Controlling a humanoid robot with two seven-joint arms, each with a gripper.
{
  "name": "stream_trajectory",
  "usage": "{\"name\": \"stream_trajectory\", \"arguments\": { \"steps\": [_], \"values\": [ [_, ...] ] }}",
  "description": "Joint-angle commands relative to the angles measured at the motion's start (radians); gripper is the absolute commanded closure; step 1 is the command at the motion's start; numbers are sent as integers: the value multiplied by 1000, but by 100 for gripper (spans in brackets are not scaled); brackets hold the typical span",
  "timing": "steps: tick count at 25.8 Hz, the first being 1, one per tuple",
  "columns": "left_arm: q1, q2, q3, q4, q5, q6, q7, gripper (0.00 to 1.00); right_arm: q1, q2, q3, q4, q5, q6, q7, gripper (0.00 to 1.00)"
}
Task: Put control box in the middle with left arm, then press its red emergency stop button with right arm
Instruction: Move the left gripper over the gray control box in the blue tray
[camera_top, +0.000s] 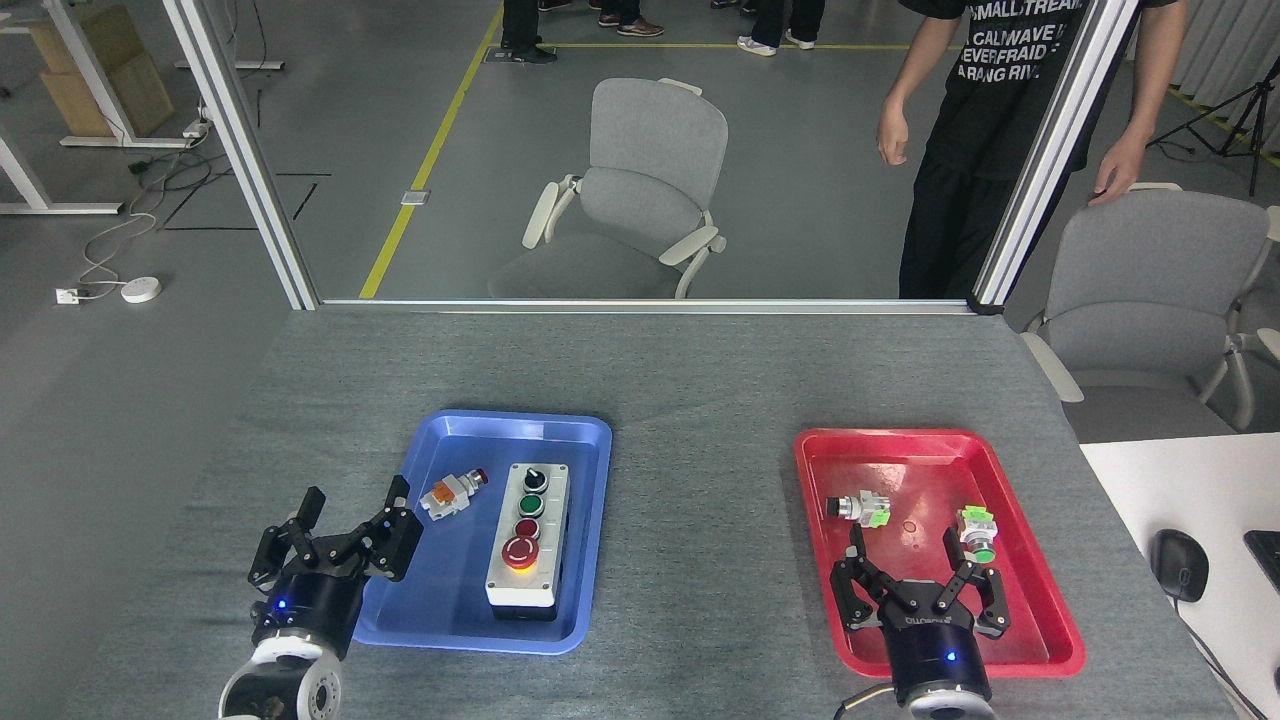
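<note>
Grey table (680, 380) fills most of the view, soft like felt; the middle (700, 520) of it is bare. Past its far edge stands a grey chair (640, 190), and right of that chair stands a person (990, 140) in black clothes, one hand on a second chair (1150, 290).

The blue tray (450, 600) is my landmark; it lies on the left part of the table. The red tray (900, 450) lies well to the right of the blue tray, with the bare middle between them.

The control box (528, 540) lies inside the blue tray, on its right side, long way pointing away from me; its top is light grey and its base is black; it has a black knob at the far end, then a green button, a small red button, and the big red stop button (520, 551) nearest me. A small orange and white part (450, 493) lies in the blue tray too, just left of the box, not touching it.

The left arm (290, 640) comes up by the near left corner of the blue tray; the left gripper (345, 520) hangs over that corner, fingers spread wide, holding nothing. The right gripper (915, 565) hangs over the near end of the red tray, far right of the blue tray; its fingers are spread too, and it holds nothing. Two small parts with green bits (860, 510) (978, 533) lie in the red tray.
</note>
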Motion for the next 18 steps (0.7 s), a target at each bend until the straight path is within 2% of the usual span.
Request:
{"name": "stream_trajectory", "arguments": {
  "steps": [1, 6, 11, 12, 15, 18],
  "values": [
    [43, -16, -16, -25, -3, -9, 10, 1, -3, 2, 2, -10, -1, 2, -6, 2],
    [103, -28, -120, -86, -32, 34, 27, 3, -4, 0, 7, -12, -1, 3, -6, 2],
    [123, -45, -246, -85, -300, 201, 27, 2, -4, -4, 7, -27, -1, 3, -6, 2],
    [125, -48, -264, -83, -322, 232, 27, 2, -3, -4, 7, -33, -1, 3, -6, 2],
    [132, -68, -297, -77, -325, 285, 25, 2, -3, -6, 7, -38, -1, 3, -6, 2],
    [163, -100, -303, -79, -331, 296, 24, 2, -3, -6, 7, -38, -1, 5, -6, 2]
  ]
}}
